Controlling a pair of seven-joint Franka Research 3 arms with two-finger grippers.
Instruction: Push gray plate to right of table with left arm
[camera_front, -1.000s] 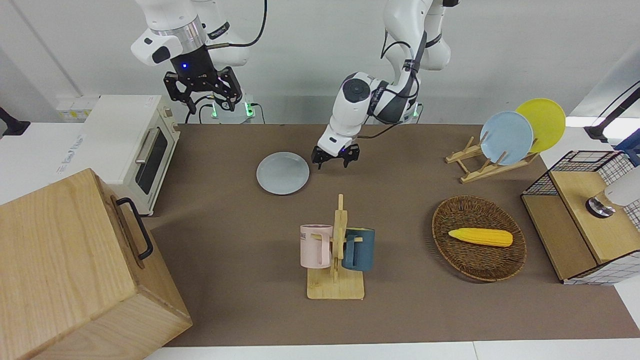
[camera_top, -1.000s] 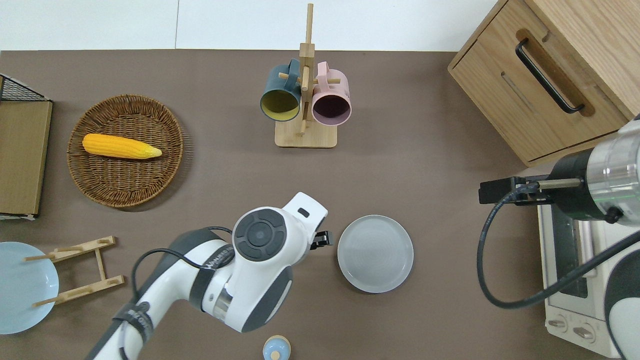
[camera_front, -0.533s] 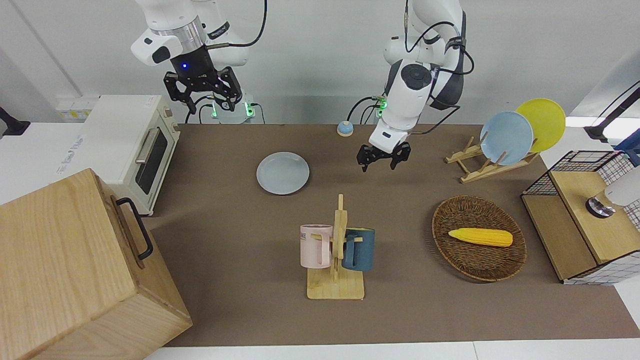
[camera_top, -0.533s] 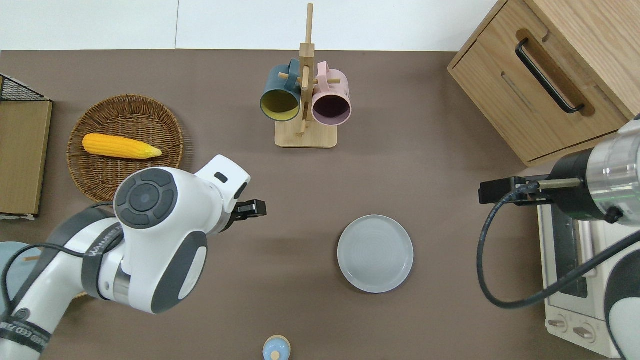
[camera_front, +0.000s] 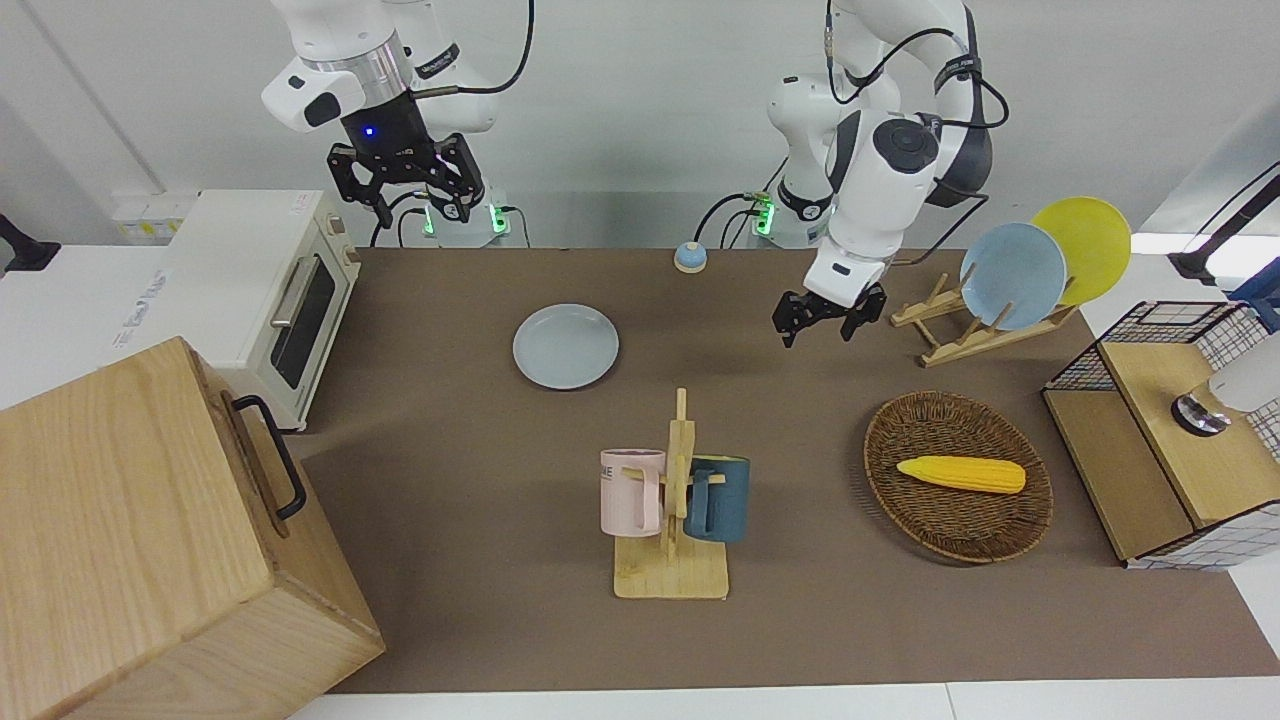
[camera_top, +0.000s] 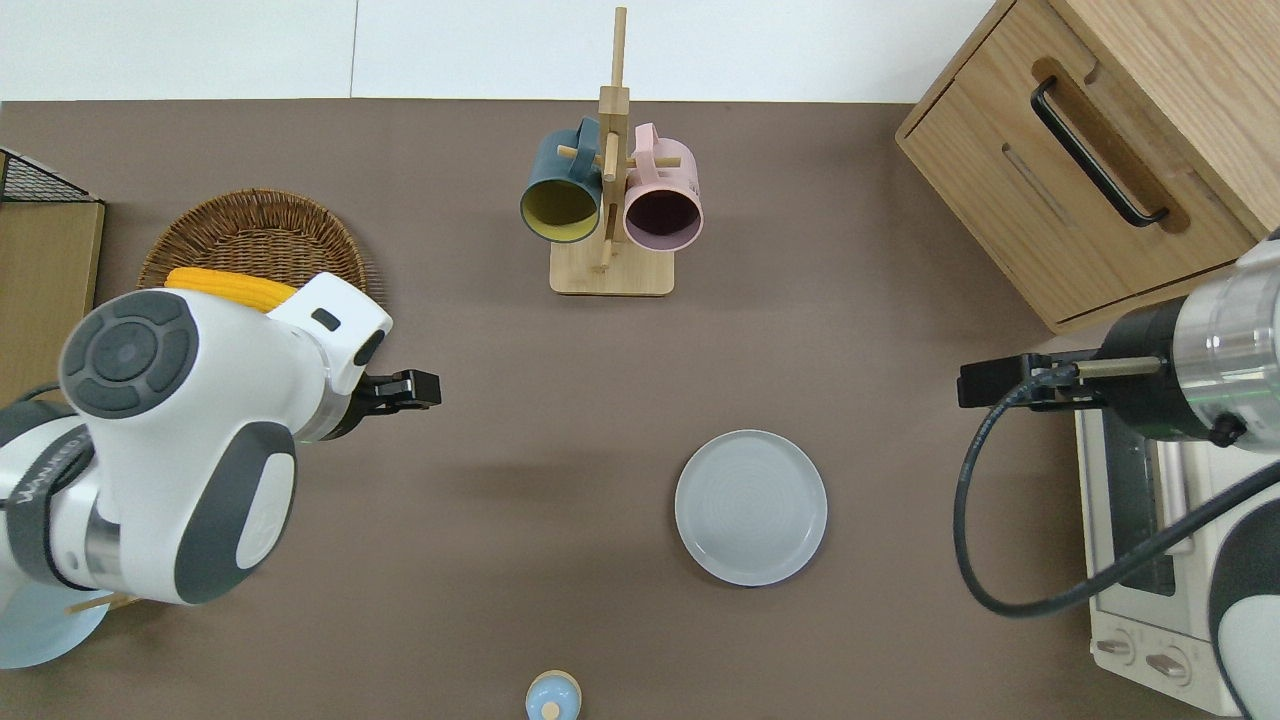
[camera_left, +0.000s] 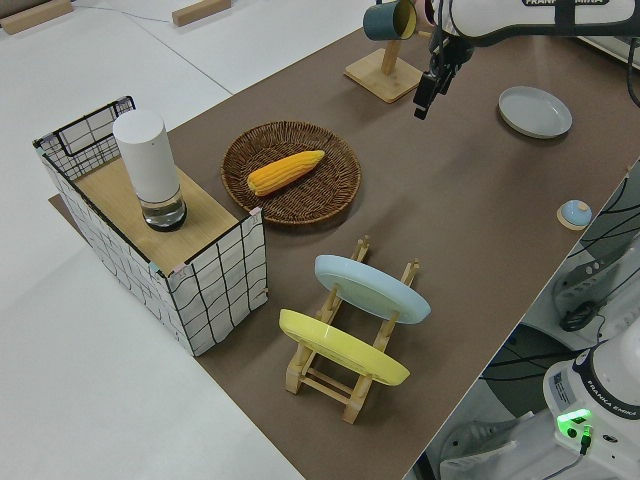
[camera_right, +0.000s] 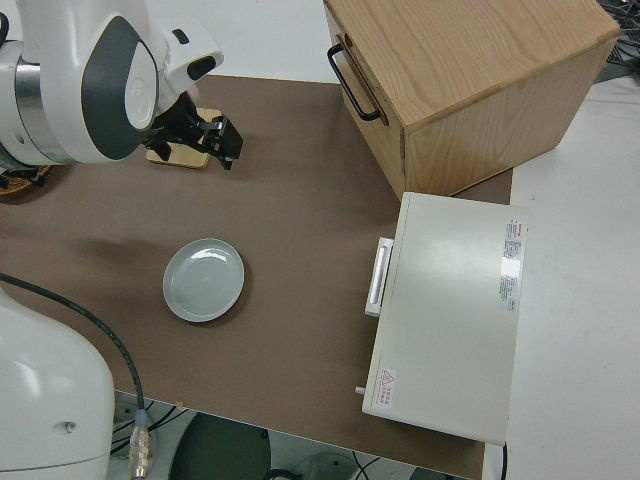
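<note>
Your left gripper (camera_front: 824, 318) hangs with its fingers spread and empty, over bare table (camera_top: 520, 400) just beside the basket (camera_front: 957, 489), which holds one corn cob (camera_front: 961, 473). The plate (camera_top: 751, 506) lies flat well apart from that gripper, toward the right arm's end of the table and short of the toaster oven (camera_front: 262, 291). The mug rack (camera_top: 610, 200), carrying a blue mug (camera_top: 560, 196) and a pink mug (camera_top: 662, 204), stands between gripper and plate but farther from the robots; your right arm is parked, its fingers apart.

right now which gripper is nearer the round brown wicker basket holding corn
Left. The left gripper is over the table just beside the basket; the right gripper is parked.
</note>
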